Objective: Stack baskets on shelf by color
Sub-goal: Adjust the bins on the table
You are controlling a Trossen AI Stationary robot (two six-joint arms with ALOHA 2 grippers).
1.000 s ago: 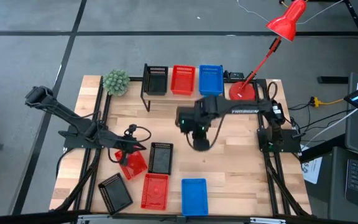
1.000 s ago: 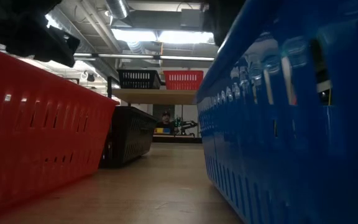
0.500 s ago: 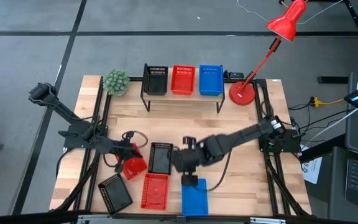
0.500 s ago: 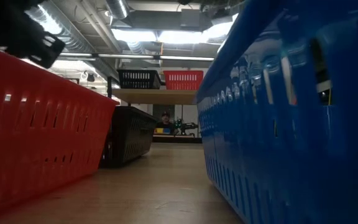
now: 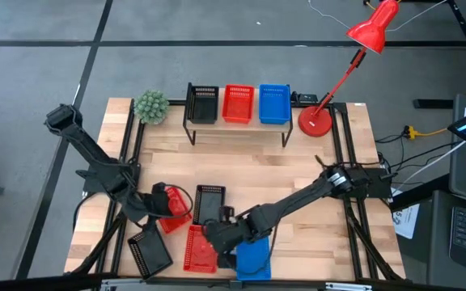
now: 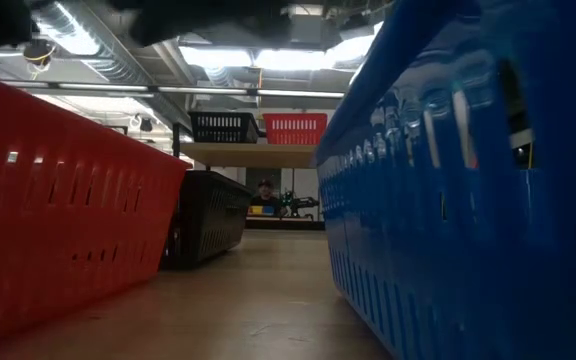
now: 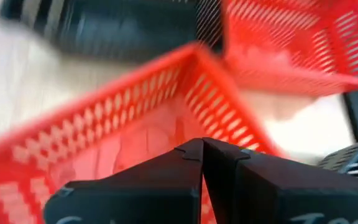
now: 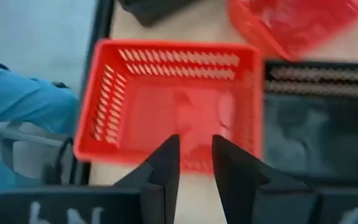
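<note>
The shelf point(image 5: 237, 129) at the far edge carries a black basket point(image 5: 204, 103), a red one point(image 5: 238, 103) and a blue one point(image 5: 274, 103). Near the table's left, my left gripper point(image 5: 162, 200) is shut at a tilted red basket point(image 7: 166, 106). My right gripper point(image 5: 215, 237) hangs open above another red basket point(image 8: 173, 106) lying flat at the near edge; its fingers point(image 8: 166, 165) stand over that basket's wall and touch nothing that I can see. A blue basket point(image 5: 253, 257) lies right of it. My left gripper is shut on nothing, above the tilted red basket at a slant, its fingers point(image 7: 202, 155) reaching over the inside. The fingers close on no wall. The basket's far corner point(image 7: 197, 53) points away from the gripper.
A black basket point(image 5: 209, 202) lies flat right of the tilted red one and beyond the flat red one, and another black basket point(image 5: 150, 252) sits at the near left corner. A green plant point(image 5: 150, 107) and a red lamp's base point(image 5: 315, 119) flank the shelf. Blue clothing of a person point(image 8: 17, 106) shows beyond the table's edge.
My right gripper has swept from the table's middle toward the near edge and leftward, sinking until it hangs over the flat red basket, still open. My left gripper has shifted a little toward the table's left and near edge and rolled, staying shut at the tilted red basket.
</note>
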